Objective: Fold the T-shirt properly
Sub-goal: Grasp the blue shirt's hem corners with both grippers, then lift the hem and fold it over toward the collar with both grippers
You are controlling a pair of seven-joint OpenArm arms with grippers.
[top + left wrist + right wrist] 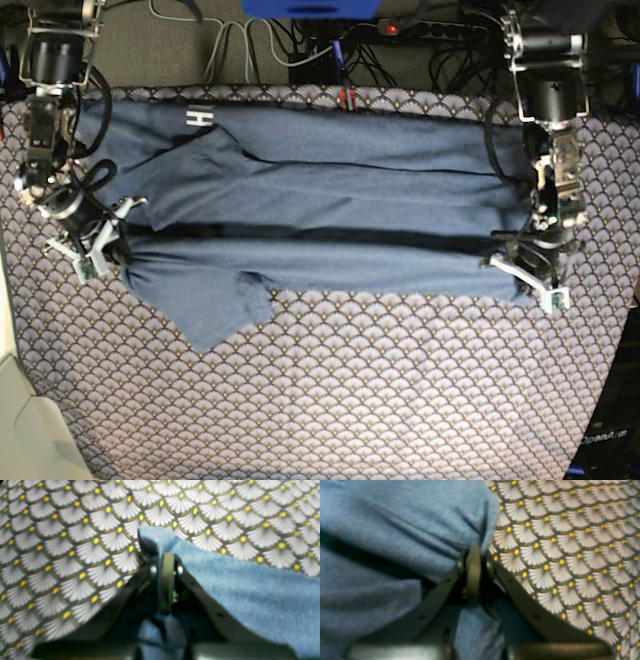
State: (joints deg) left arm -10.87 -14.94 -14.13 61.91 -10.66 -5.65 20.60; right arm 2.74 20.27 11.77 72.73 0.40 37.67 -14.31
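Slate-blue T-shirt (330, 215), seemingly white-lettered, on grey-white fan-scale tablecloth (380, 390) dotted yellow.

Soft even light, blurry wrist views

A table cloth (330, 390) with white fans and yellow dots covers the table. Cables (250, 45) lie at 12 o'clock.

The T-shirt (320, 215) lies across the far half of the bench (350, 400), stretched left to right. The right pincer (95, 250) sits at its left end, the left pincer (530, 275) at its right end, each on the near edge.
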